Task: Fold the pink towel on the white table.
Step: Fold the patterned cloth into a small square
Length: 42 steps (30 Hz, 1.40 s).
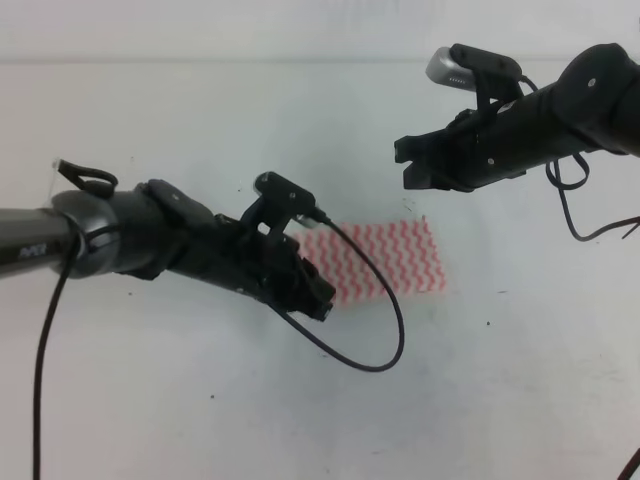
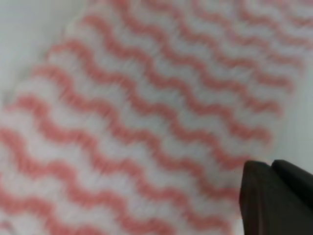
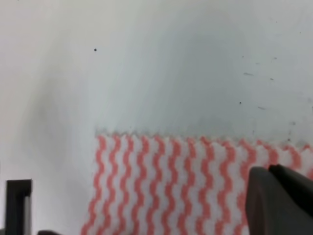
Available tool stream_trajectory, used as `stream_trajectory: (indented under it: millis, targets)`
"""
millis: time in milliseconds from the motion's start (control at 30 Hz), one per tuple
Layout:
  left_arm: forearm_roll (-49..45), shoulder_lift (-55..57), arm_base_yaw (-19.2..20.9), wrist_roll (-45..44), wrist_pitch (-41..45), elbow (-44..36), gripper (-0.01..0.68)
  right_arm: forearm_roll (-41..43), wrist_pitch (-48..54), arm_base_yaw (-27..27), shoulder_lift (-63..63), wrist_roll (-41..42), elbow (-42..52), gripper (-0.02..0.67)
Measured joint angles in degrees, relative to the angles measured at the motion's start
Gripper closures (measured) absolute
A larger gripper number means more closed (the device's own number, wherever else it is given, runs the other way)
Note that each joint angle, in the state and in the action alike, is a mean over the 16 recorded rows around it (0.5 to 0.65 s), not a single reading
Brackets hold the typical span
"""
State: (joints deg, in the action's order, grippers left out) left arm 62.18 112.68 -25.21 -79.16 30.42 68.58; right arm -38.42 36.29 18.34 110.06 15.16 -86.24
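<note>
Exterior high view: pink towel (image 1: 385,260) lies long axis left-right on the worktop (image 1: 500,380); left fingers (image 1: 318,296) at its left end, right fingers (image 1: 412,165) above, both spreads unclear.

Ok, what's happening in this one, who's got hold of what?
A two-armed robot is working on the pink towel, which lies flat on the white table. The left gripper is down at the towel's left end, covering that edge, but the views don't show whether it has gripped the cloth. The right gripper hangs above the table beyond the towel's far edge, holding nothing. The visible part of the towel looks like a smooth strip; how many layers it has can't be told.
</note>
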Motion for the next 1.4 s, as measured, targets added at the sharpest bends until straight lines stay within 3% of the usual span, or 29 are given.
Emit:
stream_trajectory:
  millis: [300,867,1167,1400]
  targets:
    - [-1.4,-1.3,0.1,0.7,0.7,0.5,0.668,0.1,0.4,0.0,0.2,0.0,0.0,0.667]
    - [-15.1,0.1,2.0,11.7,0.4,0.6,0.668,0.2,0.8,0.0,1.2,0.0,0.0,0.667]
    - [-15.8,-1.1,2.4,11.9,-0.9,0.9,0.668,0.7,1.1,0.0,2.3,-0.7,-0.1,0.667]
    - [-13.4,-1.6,3.5,11.4,-2.7,1.2,0.67,5.9,3.2,0.0,2.4,-5.7,-0.1,0.667]
